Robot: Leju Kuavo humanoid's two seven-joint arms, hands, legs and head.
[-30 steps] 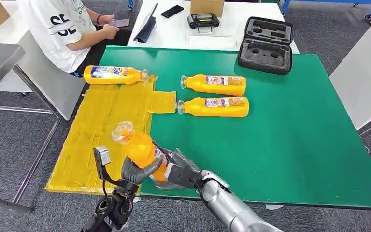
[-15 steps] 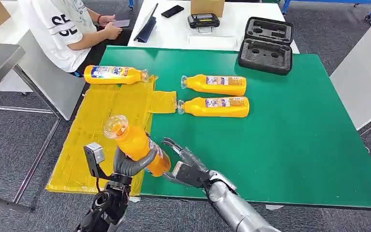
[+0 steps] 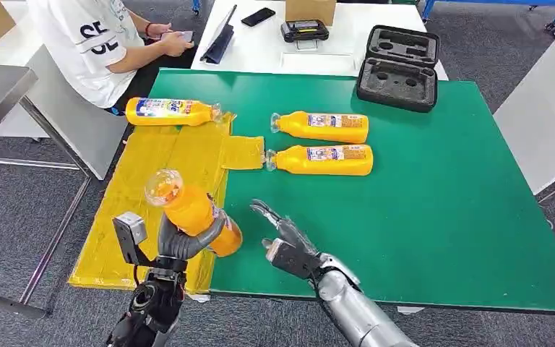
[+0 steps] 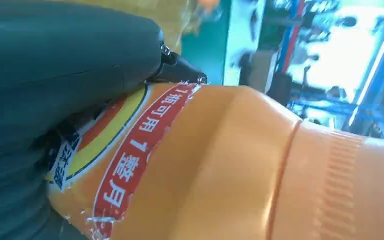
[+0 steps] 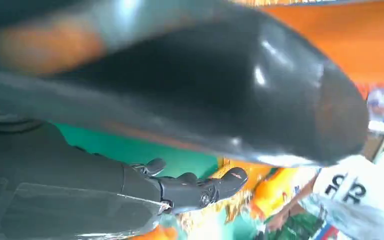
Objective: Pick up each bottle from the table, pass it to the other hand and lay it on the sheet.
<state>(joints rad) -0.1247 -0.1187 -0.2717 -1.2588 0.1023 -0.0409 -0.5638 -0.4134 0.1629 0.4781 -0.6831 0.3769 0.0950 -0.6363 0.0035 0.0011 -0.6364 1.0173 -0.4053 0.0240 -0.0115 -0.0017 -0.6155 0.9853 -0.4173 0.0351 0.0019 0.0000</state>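
1. The green counter (image 3: 433,217) spreads before me; its felt-like top looks grippy enough to stop a round bottle rolling far. White tables stand behind it and grey carpet lies all around.

2. A seated person in a white shirt (image 3: 90,43) sits at the far left corner, close to the drop zone, so I judge that side needs a careful swing.

3. The yellow sheet (image 3: 159,181) covers the counter's left edge and drapes over it. It looks thin and crinkly, likely to shift under a dragged load.

4. The held bottle (image 3: 191,213) is above the sheet's near end, neck tilted up and away from me. It is full of orange liquid, so I judge it fairly heavy, stiff in the body and slick on the label; the mid-body is the place to grip.

5. One laid bottle (image 3: 172,111) already rests at the sheet's far end. Two waiting bottles (image 3: 321,126) lie side by side on the green, necks toward the sheet.

6. My left hand (image 3: 188,242) is wrapped around the held bottle's body, the wrist view showing the thumb pressed on the label.

7. My right hand (image 3: 283,242) hangs just beside that bottle with fingers spread, holding nothing.
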